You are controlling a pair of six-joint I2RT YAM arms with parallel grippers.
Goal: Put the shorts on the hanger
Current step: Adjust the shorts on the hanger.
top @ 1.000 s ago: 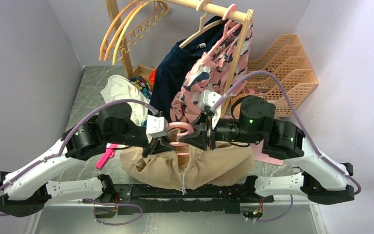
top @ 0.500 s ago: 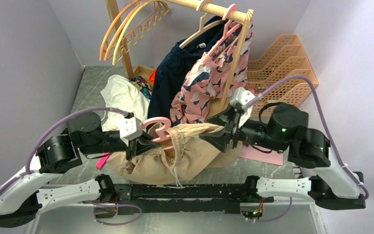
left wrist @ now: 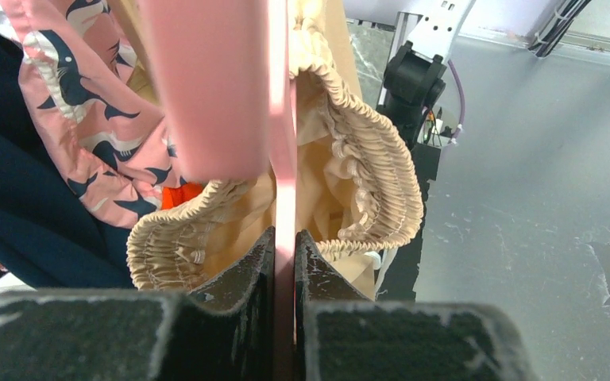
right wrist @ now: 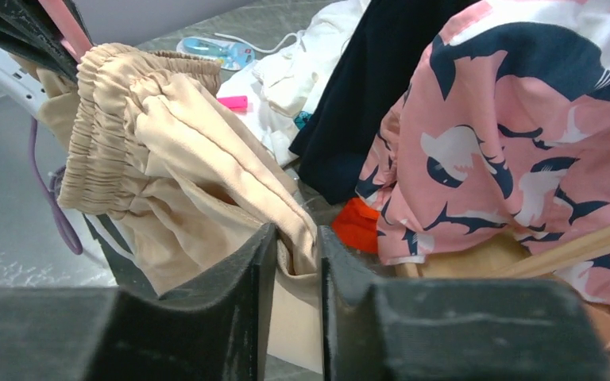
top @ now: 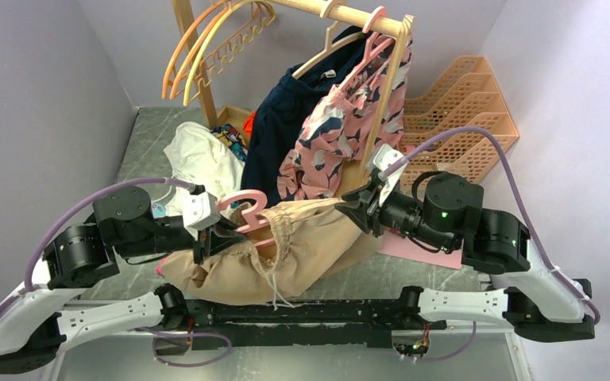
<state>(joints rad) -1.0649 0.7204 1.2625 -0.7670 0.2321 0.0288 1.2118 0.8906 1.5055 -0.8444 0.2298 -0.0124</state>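
Note:
The pink hanger [top: 248,211] is clamped by its thin bar in my left gripper [top: 216,232], left of centre. In the left wrist view the hanger [left wrist: 206,79] runs straight up out of the shut left gripper [left wrist: 284,242]. The gathered waistband of the tan shorts [left wrist: 381,175] loops around it. The shorts [top: 302,246] hang stretched between both grippers, drawstring dangling toward the front rail. My right gripper [top: 359,209] pinches a fold of the shorts [right wrist: 167,143]. That fabric sits between the nearly closed jaws of the right gripper [right wrist: 295,246].
Behind stands a wooden rack [top: 384,103] with a navy garment [top: 286,119] and a pink patterned garment [top: 349,127]. Orange and yellow hangers [top: 206,48] hang at its left end. A white cloth [top: 202,159] lies left, a peach file tray [top: 461,111] right.
The arms drew apart. The left gripper carried the hanger leftward. The right gripper swung right, pulling the edge of the shorts with it.

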